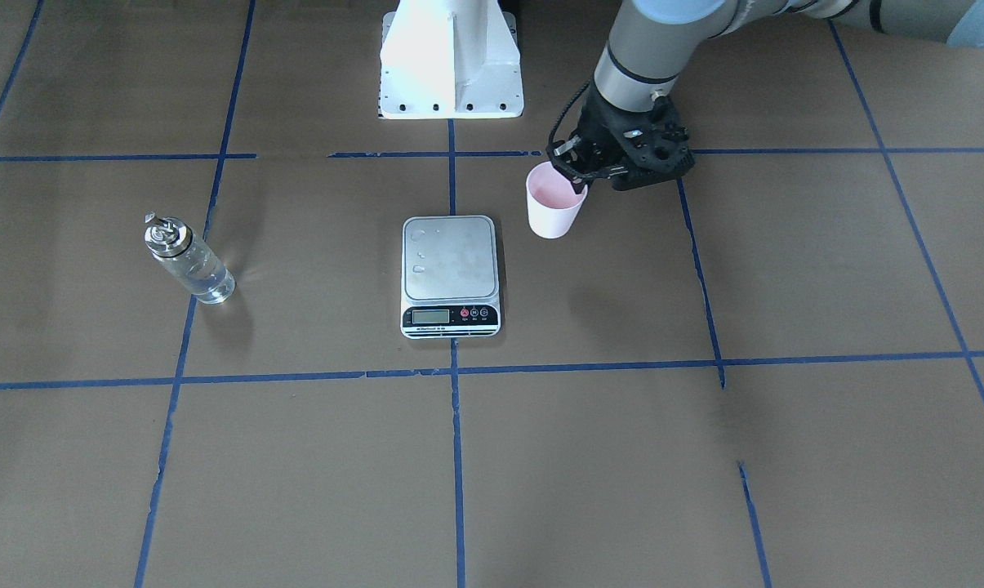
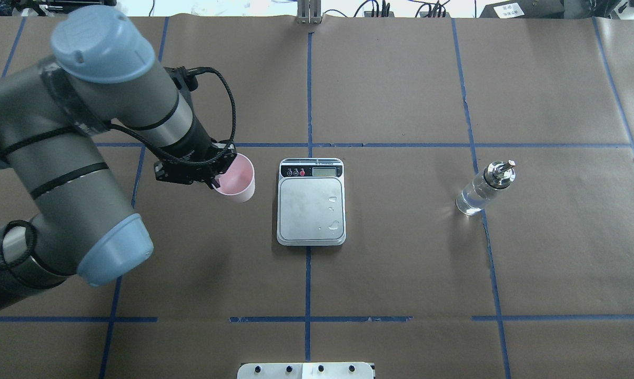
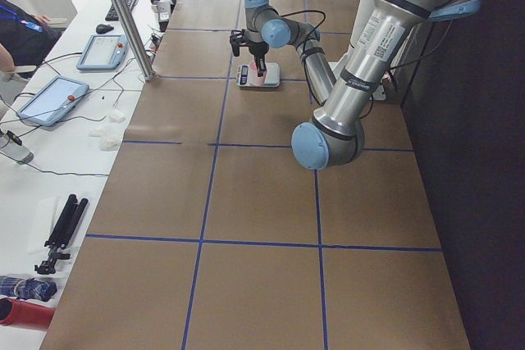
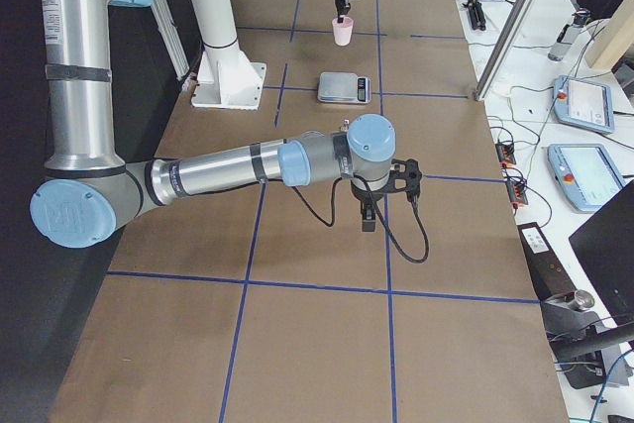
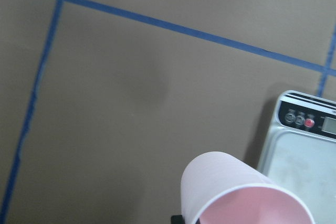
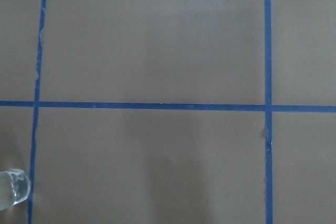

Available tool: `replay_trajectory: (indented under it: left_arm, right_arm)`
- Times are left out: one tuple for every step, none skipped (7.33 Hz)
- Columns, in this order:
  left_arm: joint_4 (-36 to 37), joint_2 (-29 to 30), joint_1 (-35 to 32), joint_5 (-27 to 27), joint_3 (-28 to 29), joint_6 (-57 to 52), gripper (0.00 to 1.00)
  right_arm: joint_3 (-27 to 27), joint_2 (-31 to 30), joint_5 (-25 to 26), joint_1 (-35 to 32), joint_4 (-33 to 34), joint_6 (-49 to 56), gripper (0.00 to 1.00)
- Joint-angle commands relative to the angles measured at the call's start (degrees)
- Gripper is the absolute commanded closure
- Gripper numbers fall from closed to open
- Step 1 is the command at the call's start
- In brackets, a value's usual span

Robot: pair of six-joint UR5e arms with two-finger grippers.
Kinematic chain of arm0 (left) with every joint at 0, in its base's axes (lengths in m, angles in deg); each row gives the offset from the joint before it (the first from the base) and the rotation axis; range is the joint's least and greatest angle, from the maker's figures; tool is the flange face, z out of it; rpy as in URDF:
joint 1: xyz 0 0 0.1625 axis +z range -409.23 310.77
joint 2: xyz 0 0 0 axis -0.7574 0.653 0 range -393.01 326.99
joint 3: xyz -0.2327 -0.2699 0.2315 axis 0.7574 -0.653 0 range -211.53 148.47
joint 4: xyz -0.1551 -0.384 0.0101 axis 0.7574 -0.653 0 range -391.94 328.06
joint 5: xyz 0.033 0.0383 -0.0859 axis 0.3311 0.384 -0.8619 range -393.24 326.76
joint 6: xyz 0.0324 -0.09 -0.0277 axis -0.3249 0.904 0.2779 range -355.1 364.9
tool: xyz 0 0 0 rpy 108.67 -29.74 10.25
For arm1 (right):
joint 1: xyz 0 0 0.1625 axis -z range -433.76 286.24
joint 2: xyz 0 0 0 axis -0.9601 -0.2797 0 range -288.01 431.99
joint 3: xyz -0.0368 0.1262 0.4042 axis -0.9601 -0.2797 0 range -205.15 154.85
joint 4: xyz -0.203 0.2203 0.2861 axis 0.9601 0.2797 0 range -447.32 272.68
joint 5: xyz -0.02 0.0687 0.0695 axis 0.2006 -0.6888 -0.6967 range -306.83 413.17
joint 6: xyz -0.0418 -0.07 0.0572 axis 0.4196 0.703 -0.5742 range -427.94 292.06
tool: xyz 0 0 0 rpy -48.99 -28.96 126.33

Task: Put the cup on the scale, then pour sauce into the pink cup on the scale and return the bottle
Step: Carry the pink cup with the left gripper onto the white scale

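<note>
The pink cup [image 1: 554, 208] [image 2: 236, 181] hangs above the brown table, just beside the scale [image 1: 449, 257] [image 2: 311, 202] on the robot's left. My left gripper [image 1: 575, 181] [image 2: 219, 176] is shut on the cup's rim on the side away from the scale. In the left wrist view the cup [image 5: 236, 192] fills the bottom and the scale [image 5: 310, 161] lies at the right edge. The bottle [image 1: 189, 265] [image 2: 482, 192], with clear sauce [image 2: 469, 202] in it, stands upright on the robot's right. My right gripper [image 4: 367, 210] hovers over bare table; it is open.
A few water drops sit on the scale's steel platform. The white robot base [image 1: 451, 65] stands behind the scale. Blue tape lines cross the table. A side desk with tablets [image 3: 53, 100], a metal post [image 3: 127, 14] and a person's arm [image 3: 16, 30] lie beyond the table's edge.
</note>
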Motion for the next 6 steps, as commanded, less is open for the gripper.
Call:
replay_trajectory:
  left_arm:
    - [-4.36,6.34,2.98,-0.16,8.82,6.18,1.00]
    - [-5.26,8.97,3.51,0.02,13.04,6.81,1.00]
    - [-7.10,9.43,4.73,0.11,14.13,8.21,1.00]
    - [-9.38,9.61,5.79,0.11,15.88,9.10,1.00]
    - [-11.40,10.05,5.97,0.19,18.07,9.19,1.00]
    - [-11.68,9.88,6.76,0.19,18.35,9.10,1.00]
  right_arm:
    - [8.95,-1.86,1.22,4.22,0.09,-11.67,0.00]
    - [11.77,-2.22,1.40,5.02,0.18,-14.33,0.00]
    - [14.85,-3.18,1.49,6.77,0.18,-17.75,0.00]
    - [17.32,-3.54,1.49,8.10,0.18,-20.65,0.00]
    - [20.47,-4.85,1.49,9.15,0.18,-22.51,0.00]
    - [22.33,-5.65,1.49,10.03,0.26,-24.44,0.00]
